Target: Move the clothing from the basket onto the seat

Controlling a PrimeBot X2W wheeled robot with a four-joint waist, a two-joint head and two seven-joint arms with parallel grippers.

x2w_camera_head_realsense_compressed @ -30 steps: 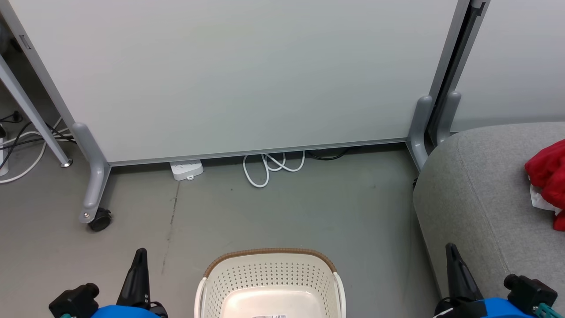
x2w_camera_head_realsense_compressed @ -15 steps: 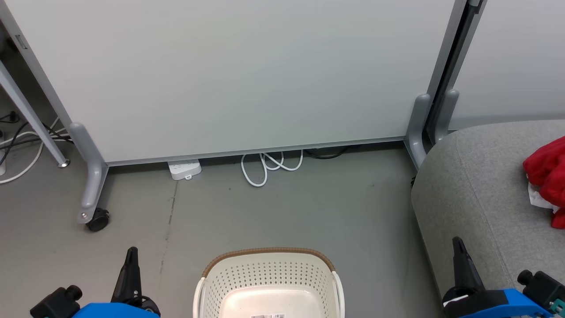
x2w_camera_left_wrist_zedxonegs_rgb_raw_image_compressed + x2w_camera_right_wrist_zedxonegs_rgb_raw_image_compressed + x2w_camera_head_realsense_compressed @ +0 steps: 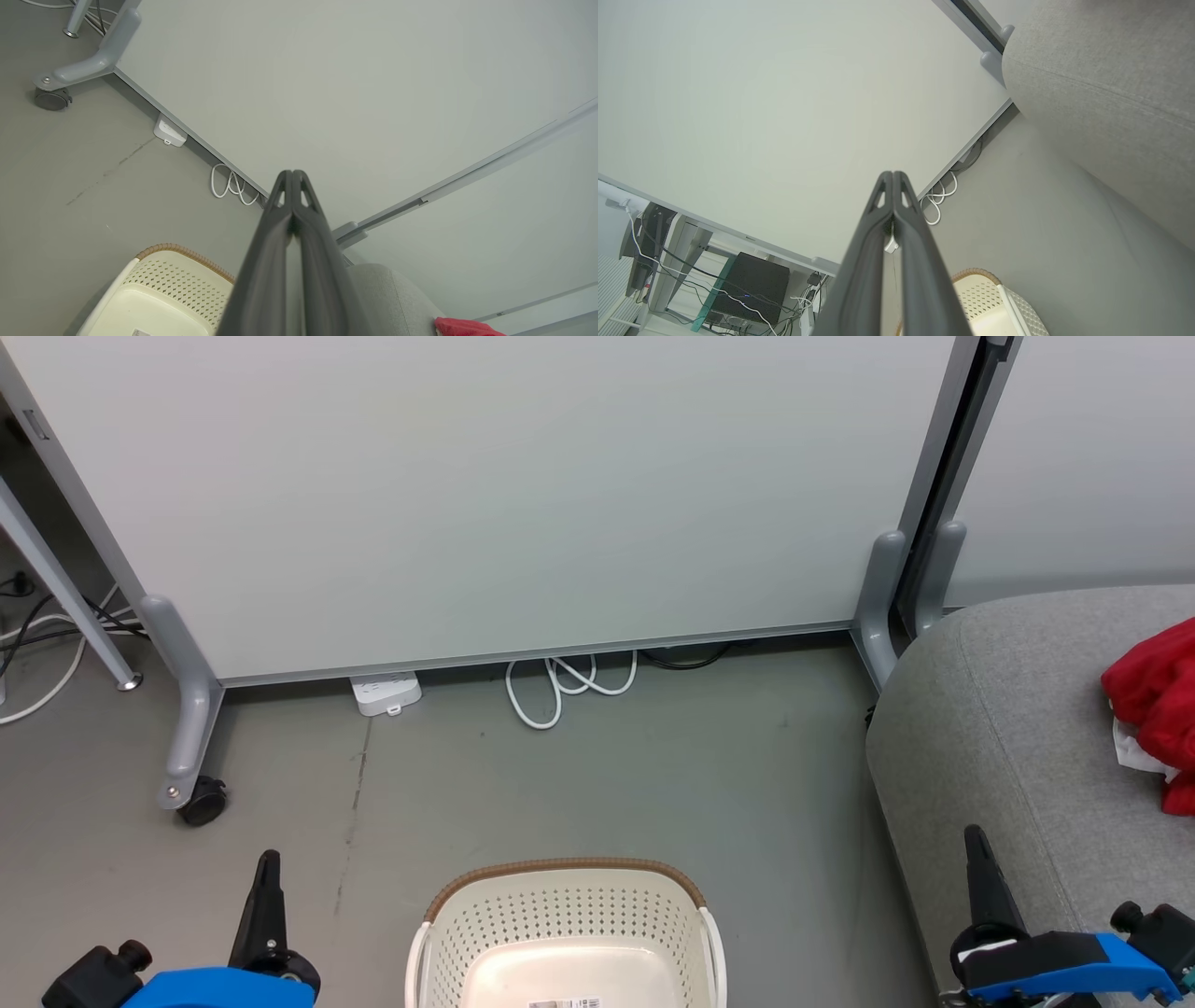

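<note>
- The main risk, as I judge it, is calling the job done too soon. The laundry basket [image 3: 560, 868] sits at 6 o'clock in the head view and its near part is cut off by the bottom edge, so a garment lying there would be missed.
- A second risk is at the right tool [image 3: 975, 840], at 5 o'clock. It stands just beside the rounded flank of the grey seat [image 3: 990, 728], and a careless swing toward 3 o'clock could drag it along the upholstery.
- The red clothing [image 3: 1153, 695] lies on the seat at 3 o'clock with a bit of white showing under it. It runs off the frame, so I cannot tell how securely it rests.
- The visible part of the basket holds no clothing, just a bare floor with a small label.
- The left tool [image 3: 269, 863], at 7 o'clock, has its fingers pressed together and carries nothing. The right tool is likewise closed and empty.
</note>
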